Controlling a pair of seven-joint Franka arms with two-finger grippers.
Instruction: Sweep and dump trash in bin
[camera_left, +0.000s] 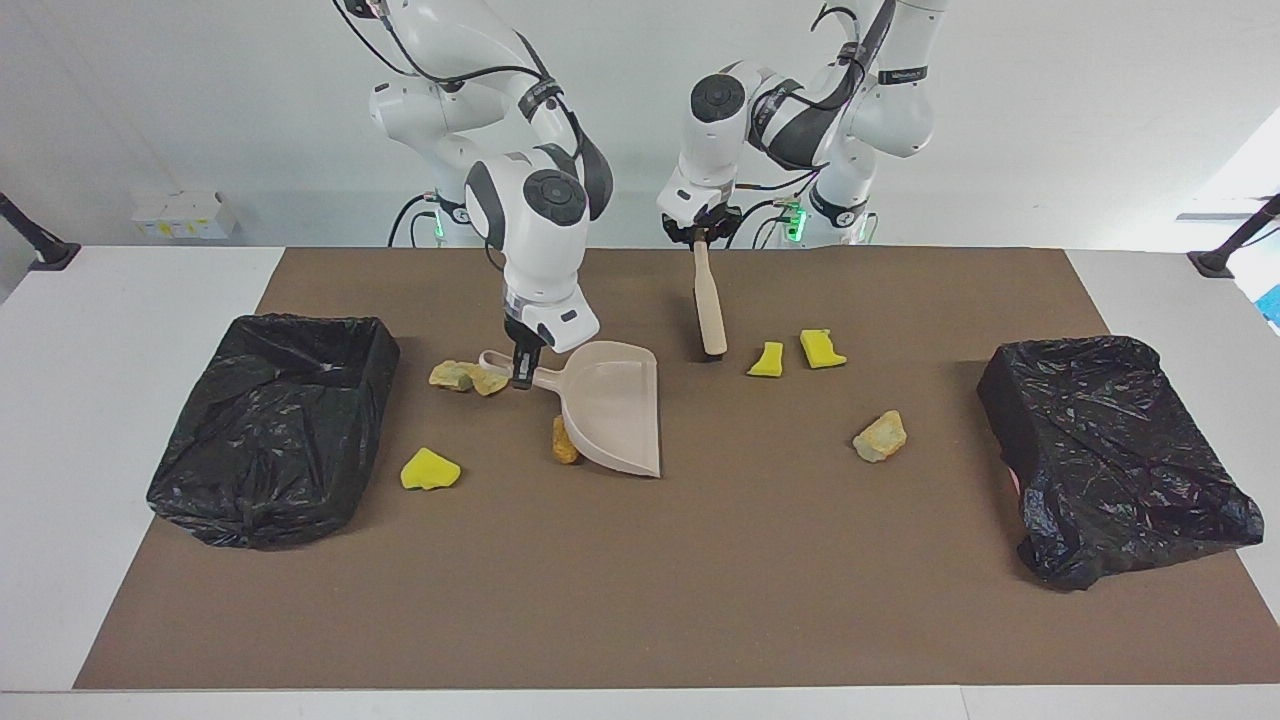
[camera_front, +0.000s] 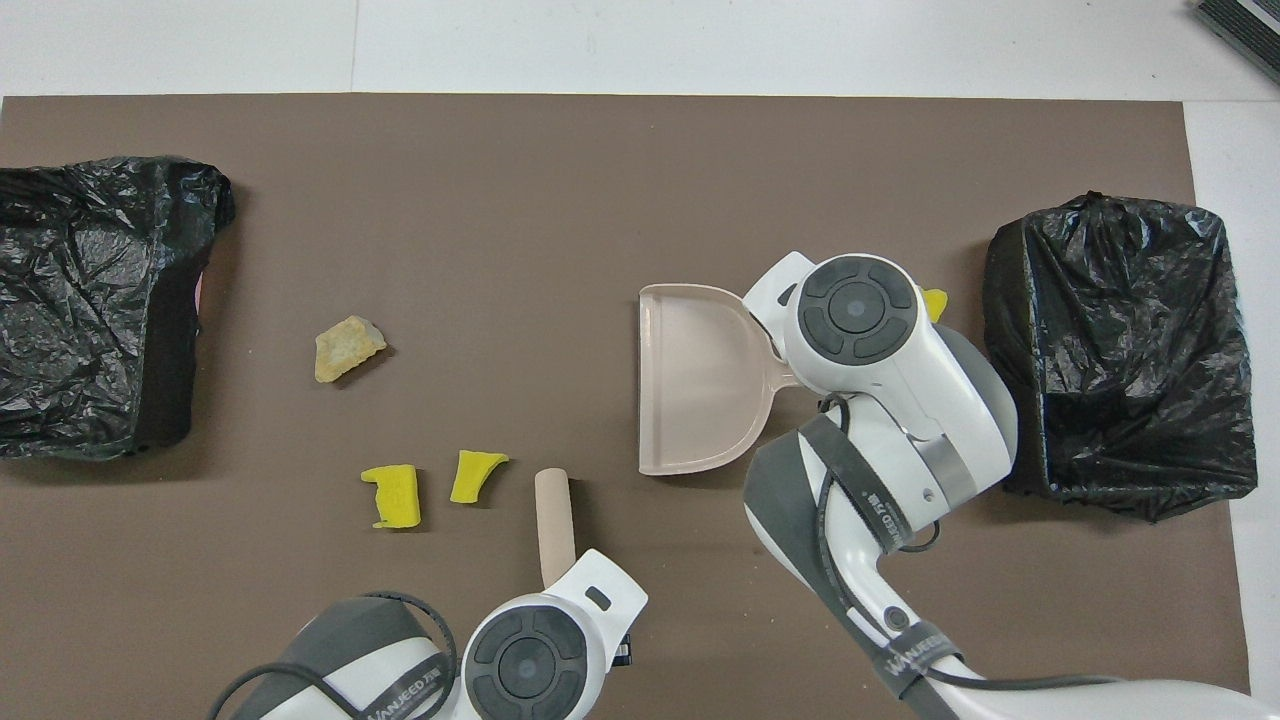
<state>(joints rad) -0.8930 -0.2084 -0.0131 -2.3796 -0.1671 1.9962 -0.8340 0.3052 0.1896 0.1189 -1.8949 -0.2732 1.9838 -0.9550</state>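
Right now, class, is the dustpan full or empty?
Empty. The dustpan shows a bare beige tray in the overhead view; the orange-brown chunk lies outside, against its edge.

Counted: seven trash chunks (camera_left: 431, 469), three bright yellow, three pale tan, one orange-brown; two black-lined bins (camera_left: 272, 427); one dustpan (camera_left: 612, 404); one brush (camera_left: 709, 310); two grippers (camera_left: 522, 376).

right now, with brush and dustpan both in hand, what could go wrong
1. The orange-brown chunk lies against the dustpan's closed side, so shifting the pan may just push it along.
2. Two tan chunks sit by the handle under the right gripper, out of the brush's easy path.
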